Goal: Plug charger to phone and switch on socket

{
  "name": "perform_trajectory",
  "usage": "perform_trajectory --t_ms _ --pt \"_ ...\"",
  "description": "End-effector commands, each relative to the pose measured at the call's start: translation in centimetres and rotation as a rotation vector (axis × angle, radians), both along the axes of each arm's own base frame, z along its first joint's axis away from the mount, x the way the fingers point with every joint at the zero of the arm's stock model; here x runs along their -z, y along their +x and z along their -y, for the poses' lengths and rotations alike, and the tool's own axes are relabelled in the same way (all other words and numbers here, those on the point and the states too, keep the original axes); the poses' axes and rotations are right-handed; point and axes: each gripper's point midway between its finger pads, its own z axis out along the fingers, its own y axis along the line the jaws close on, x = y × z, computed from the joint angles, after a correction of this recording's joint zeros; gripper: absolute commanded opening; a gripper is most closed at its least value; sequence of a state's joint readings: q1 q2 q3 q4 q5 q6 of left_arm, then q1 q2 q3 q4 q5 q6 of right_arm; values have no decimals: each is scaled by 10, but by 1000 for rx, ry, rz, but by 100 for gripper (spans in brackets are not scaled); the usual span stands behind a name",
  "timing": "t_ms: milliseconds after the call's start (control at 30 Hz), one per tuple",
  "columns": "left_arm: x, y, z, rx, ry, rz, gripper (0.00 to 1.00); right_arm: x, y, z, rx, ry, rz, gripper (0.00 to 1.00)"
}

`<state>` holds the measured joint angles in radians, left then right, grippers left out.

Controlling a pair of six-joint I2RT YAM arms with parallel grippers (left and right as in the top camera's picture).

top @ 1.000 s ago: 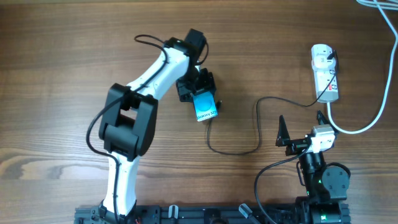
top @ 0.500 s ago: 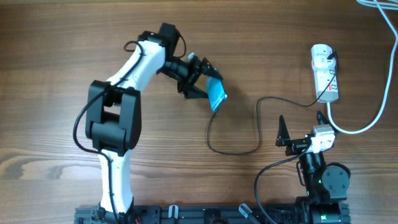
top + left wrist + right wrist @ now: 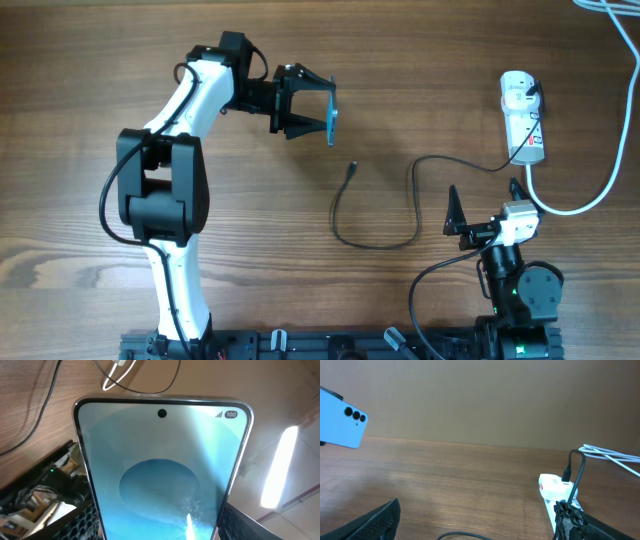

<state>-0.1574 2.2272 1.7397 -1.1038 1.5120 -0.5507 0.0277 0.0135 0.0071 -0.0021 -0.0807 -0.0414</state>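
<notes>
My left gripper [image 3: 318, 108] is shut on the phone [image 3: 330, 113] and holds it above the table, turned on edge as seen from overhead. Its cyan screen [image 3: 162, 475] fills the left wrist view, and its pale blue back [image 3: 340, 425] shows in the right wrist view. The charger cable [image 3: 375, 240] loops on the table. Its connector [image 3: 352, 168] lies free, below and right of the phone. The white socket strip [image 3: 522, 118] lies at the far right with a black plug in it; it also shows in the right wrist view [image 3: 555, 487]. My right gripper [image 3: 485, 205] is open and empty, near the strip.
A thick white cord [image 3: 600, 190] curves from the strip's near end toward the table's right edge and the back. In the right wrist view, the cord [image 3: 612, 455] lies behind the strip. The robot bases stand along the front edge.
My left arm has lifted the phone off the table, moved it slightly back, and turned it on edge. The connector now lies apart from it. The right arm has not moved.
</notes>
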Motion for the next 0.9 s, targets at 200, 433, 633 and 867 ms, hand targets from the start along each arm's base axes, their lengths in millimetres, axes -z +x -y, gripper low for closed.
perform_trajectory --t_ms 200,433,633,867 --pt "-27 10 -32 -81 -66 2 71 -9 -3 -15 -90 132 17 100" --pt "-27 10 -33 -84 -66 -4 71 -16 -22 -67 -399 1073 -288 100" --pt "-27 10 -33 -84 -64 -14 70 -141 -59 -64 -627 889 191 100" --pt "-27 5 -28 -72 -62 -30 69 -199 -41 -69 -441 415 -44 100"
